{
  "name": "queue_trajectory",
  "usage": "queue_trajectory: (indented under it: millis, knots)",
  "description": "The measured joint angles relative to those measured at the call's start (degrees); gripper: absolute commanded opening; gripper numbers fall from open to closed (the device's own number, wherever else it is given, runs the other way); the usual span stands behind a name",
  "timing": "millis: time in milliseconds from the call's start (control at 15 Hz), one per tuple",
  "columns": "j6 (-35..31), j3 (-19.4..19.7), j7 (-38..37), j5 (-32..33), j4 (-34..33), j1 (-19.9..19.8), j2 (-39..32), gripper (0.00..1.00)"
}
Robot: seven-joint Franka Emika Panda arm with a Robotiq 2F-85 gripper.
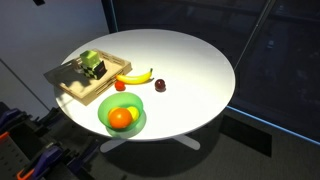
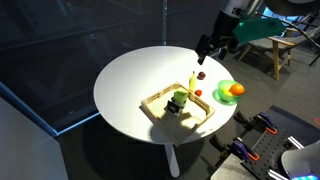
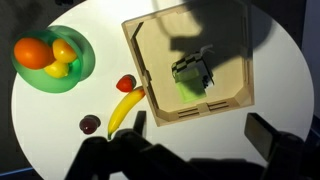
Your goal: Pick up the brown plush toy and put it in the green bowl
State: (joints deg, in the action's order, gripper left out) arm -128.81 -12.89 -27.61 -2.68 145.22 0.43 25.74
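Brown plush toy (image 1: 160, 87) lies on the round white bench (image 1: 190, 55), away from its edges, with the robot's fingers (image 2: 206, 47) hanging spread open and empty above. A banana (image 1: 135, 76) lies just beside the toy, a red ball (image 1: 120, 85) beyond it. The green bowl (image 1: 103, 116), holding an orange (image 1: 120, 118), sits at the bench's edge.

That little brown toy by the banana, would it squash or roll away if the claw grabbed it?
The brown plush toy looks soft, so it probably squashes rather than slips. It's small and roundish, so a nudge might roll it across the smooth table.
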Motion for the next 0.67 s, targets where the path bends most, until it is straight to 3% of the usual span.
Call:
queue_trajectory:
  millis: [667]
  knots:
    - [4.44, 8.4, 0.9, -1.69, -6.53, -0.88, -3.82, 1.0]
